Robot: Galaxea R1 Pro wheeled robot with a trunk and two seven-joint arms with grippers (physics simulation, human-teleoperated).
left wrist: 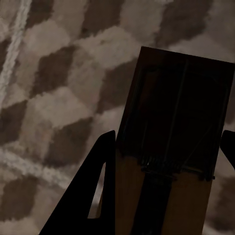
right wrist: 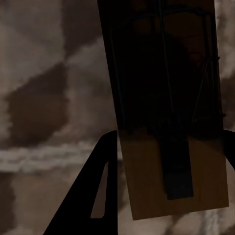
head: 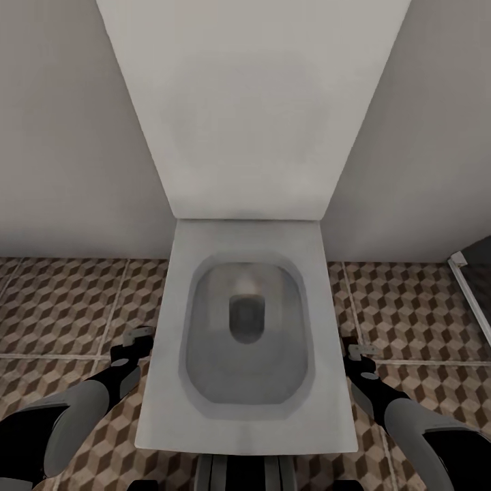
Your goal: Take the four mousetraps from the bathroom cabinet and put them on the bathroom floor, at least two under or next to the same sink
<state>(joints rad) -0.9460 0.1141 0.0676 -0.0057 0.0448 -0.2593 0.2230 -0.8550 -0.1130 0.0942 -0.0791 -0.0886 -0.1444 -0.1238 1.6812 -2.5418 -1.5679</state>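
The head camera is looking straight down on a white toilet (head: 247, 327) with its lid raised against the wall, and the cube-patterned bathroom floor (head: 75, 300) is spreading out on both sides of it. The left gripper (head: 136, 339) is hanging low beside the bowl's left edge, and the right gripper (head: 359, 352) is doing the same beside its right edge; from this height what they carry is too small to make out.

In the left wrist view, the left gripper's dark fingers (left wrist: 93, 196) are closing on a mousetrap (left wrist: 171, 147), a brown wooden board with dark wire parts, held above the tiles and a pale grout line. In the right wrist view, the right gripper's fingers (right wrist: 95, 191) are flanking a second mousetrap (right wrist: 169, 122) (its lower wooden end catching the light), apparently clamping it, though the contact itself is lost in shadow.
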